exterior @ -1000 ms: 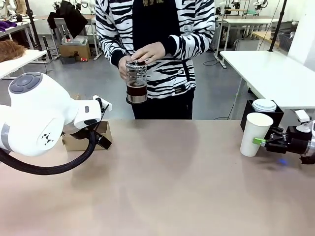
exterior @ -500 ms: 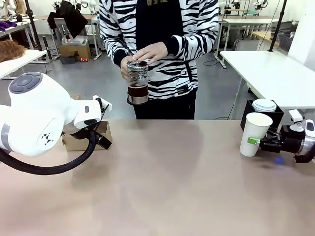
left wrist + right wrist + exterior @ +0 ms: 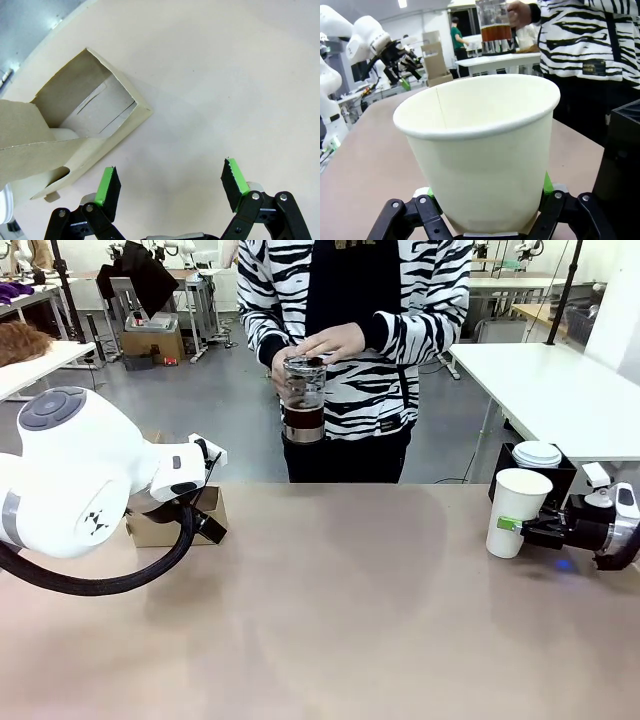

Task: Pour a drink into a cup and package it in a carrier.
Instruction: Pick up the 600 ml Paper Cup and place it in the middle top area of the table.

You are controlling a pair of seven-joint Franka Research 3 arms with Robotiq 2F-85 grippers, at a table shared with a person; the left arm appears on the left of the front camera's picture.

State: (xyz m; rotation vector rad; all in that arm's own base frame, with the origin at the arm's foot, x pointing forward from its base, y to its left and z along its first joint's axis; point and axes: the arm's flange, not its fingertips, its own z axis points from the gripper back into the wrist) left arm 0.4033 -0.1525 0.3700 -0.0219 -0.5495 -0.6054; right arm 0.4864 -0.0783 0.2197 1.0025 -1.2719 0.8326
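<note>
Right gripper (image 3: 489, 190) clasps the cup (image 3: 480, 145), pads (image 3: 547, 184) on both sides; front view shows one pad. Left gripper (image 3: 172, 180) spread wide, carrier (image 3: 75, 130) just beyond one finger.

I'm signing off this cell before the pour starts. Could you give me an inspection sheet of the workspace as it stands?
Surface: tan table, bare across the middle, no spills seen.
Job's things: paper cup upright near the right edge; jug of dark drink in the person's hands beyond the far edge; cardboard carrier at the left.
Clutter: black box behind the cup, white lid on top.
Grippers: left gripper open above the table beside the carrier; right gripper shut on the paper cup.
Cables: black hose looped on the left arm.
Surroundings: other tables; the person stands at the far side.
</note>
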